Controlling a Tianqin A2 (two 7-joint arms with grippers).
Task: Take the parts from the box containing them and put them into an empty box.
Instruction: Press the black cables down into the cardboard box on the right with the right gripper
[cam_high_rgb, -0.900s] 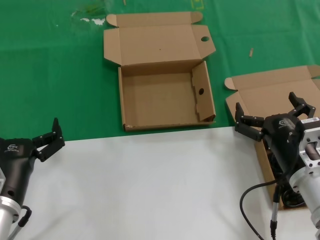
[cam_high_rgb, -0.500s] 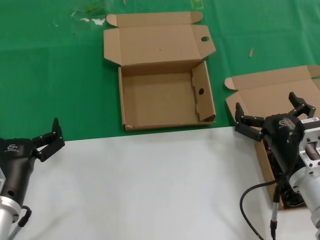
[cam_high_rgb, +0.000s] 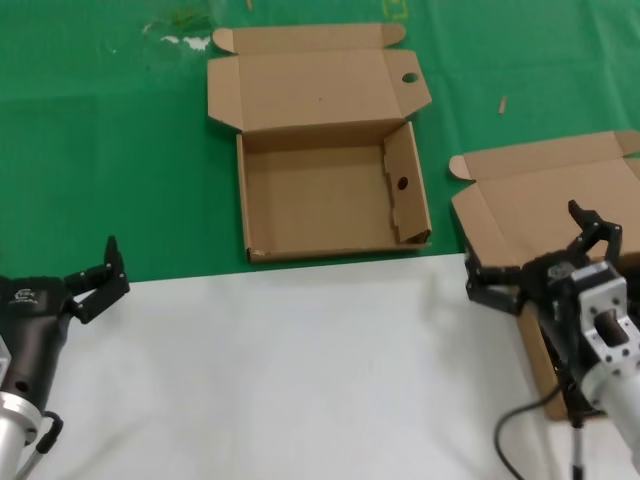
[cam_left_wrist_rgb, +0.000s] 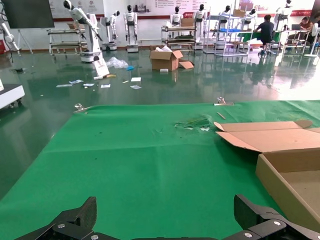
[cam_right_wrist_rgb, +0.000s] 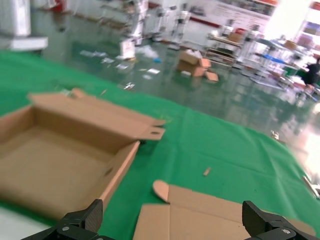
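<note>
Green mat, right gripper (cam_high_rgb: 545, 250) fingers (cam_high_rgb: 487, 285) wide, empty

A shallow brown cardboard mailer box (cam_high_rgb: 320, 195) with a round hole in its lid flap and another in its right side wall lies open and empty on the green cloth near the table's far edge, lid folded back flat. A second brown corrugated cardboard box (cam_high_rgb: 540, 200) lies open at the table's right edge, its lid back. Black coiled power cords (cam_high_rgb: 572, 385) show only as a dark patch inside it.
</note>
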